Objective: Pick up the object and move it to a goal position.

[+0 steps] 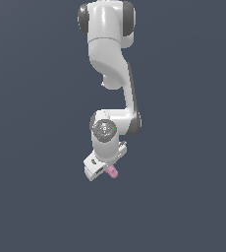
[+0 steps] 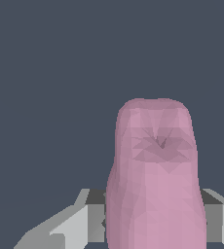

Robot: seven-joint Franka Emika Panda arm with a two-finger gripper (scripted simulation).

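Pink object fills my wrist view, apparently clamped between my end effector's fingers for carrying goalward.

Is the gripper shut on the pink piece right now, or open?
Shut on it, apparently: in the wrist view the pink piece sits between the fingers; outside, it pokes from the gripper.

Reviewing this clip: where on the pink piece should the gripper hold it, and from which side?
Across the wider body of the pink piece, coming in along its length from the broad end. In the wrist view the grey fingers flank that part, while the narrower dimpled end points away. The gripper seems to hold it this way already, though contact is hard to confirm.
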